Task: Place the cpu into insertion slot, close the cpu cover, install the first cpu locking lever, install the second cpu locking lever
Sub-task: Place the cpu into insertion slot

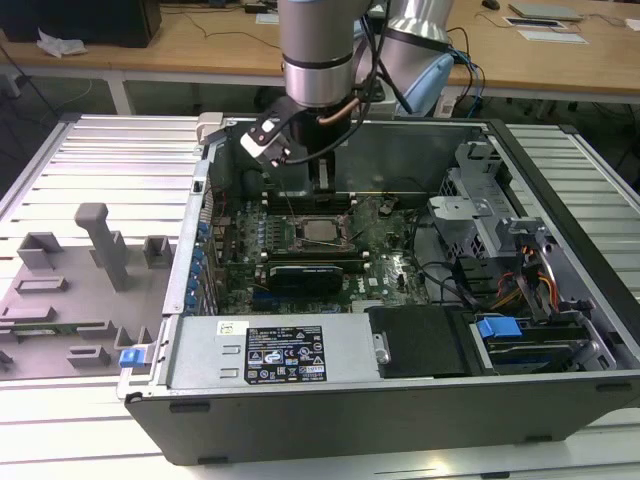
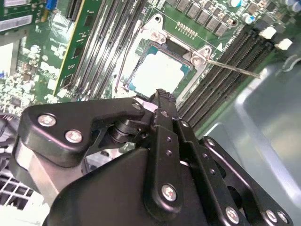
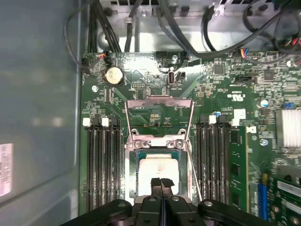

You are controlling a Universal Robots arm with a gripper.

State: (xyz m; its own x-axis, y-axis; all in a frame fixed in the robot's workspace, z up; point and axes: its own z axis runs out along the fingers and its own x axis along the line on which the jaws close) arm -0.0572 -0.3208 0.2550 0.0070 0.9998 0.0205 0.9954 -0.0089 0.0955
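In the exterior view an open computer case (image 1: pixel 420 425) fills the middle and right of the frame, with a grey fixture tray (image 1: pixel 60 330) towards the exterior view's left. The arm comes down from the top centre, and the gripper (image 1: pixel 325 185) hangs inside the case just above the green motherboard (image 1: pixel 392 250). The cpu (image 1: pixel 322 231) sits at the centre of the frame, already lying flat in the insertion slot (image 3: pixel 133 174), its pale metal top facing up. In the first wrist view the gripper (image 3: pixel 162 182) hovers over the near edge of the cpu (image 3: pixel 157 167); its two fingertips are pressed together with nothing between them. The cpu cover (image 3: pixel 160 104) is flipped open, leaning back from the far side of the slot, so the chip is bare. A thin wire locking lever (image 3: pixel 194 172) runs loose beside the slot, unlatched, and it also shows in the second wrist view (image 2: pixel 235 69). Long black memory slots (image 3: pixel 101 165) flank the socket on both sides.
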